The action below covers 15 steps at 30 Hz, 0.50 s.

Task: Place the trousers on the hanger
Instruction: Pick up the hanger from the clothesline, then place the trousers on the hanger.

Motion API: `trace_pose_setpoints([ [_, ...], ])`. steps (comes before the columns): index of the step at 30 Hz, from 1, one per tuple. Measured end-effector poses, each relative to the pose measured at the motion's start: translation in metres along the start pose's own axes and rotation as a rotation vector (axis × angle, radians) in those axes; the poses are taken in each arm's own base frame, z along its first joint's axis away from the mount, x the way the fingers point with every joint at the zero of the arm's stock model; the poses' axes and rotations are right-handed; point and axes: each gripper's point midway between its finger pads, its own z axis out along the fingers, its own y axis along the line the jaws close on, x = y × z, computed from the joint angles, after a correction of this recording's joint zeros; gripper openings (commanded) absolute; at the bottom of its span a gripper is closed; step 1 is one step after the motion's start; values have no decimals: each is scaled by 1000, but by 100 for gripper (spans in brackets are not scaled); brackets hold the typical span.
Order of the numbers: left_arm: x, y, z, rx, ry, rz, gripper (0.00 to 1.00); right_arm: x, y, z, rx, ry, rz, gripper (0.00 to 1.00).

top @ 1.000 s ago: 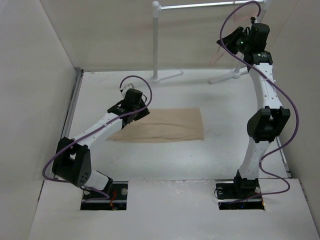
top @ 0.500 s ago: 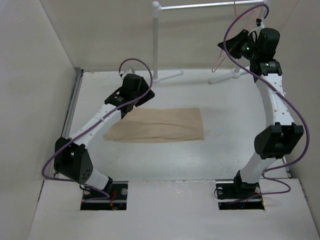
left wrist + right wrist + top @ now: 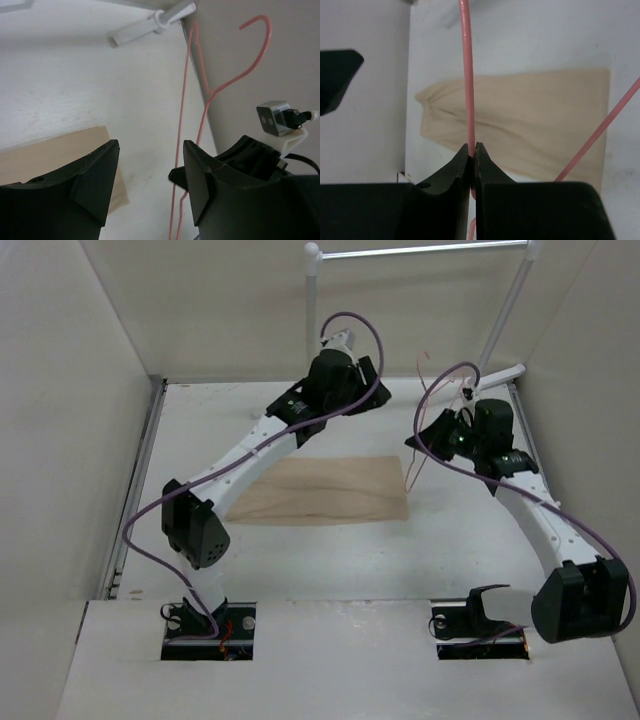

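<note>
The left arm covers part of the trousers, flat on the table. The right hand pinches the hanger just beside them; the left hand is wide, holding nothing.

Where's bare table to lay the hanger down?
Widest bare table: the strip between the trousers and the arm bases. Also far left, between wall and left arm. Crowded: right of centre, where the right fingers pinch the hanger by the trousers' back right corner.
</note>
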Motion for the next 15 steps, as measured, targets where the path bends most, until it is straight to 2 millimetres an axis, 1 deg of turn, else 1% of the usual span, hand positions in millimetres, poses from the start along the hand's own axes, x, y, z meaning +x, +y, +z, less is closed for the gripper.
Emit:
trace_pose_setpoints([
  [2, 25, -12, 13, 19, 54, 24, 52, 23, -9, -6, 15, 24, 7, 10],
  [4, 54, -20, 24, 33, 115, 44, 52, 41, -19, -11, 32, 41, 16, 10],
  [7, 99, -27, 36, 45, 211, 70, 52, 58, -31, -14, 55, 57, 31, 10],
  [10, 136, -33, 44, 51, 284, 90, 50, 67, -38, -16, 74, 63, 44, 10],
  [11, 145, -36, 47, 54, 302, 96, 49, 70, -40, -17, 79, 65, 49, 10],
  [13, 156, -41, 51, 62, 319, 103, 48, 73, -41, -20, 80, 61, 57, 10],
  [15, 160, -45, 55, 68, 320, 105, 44, 76, -42, -22, 80, 60, 65, 10],
])
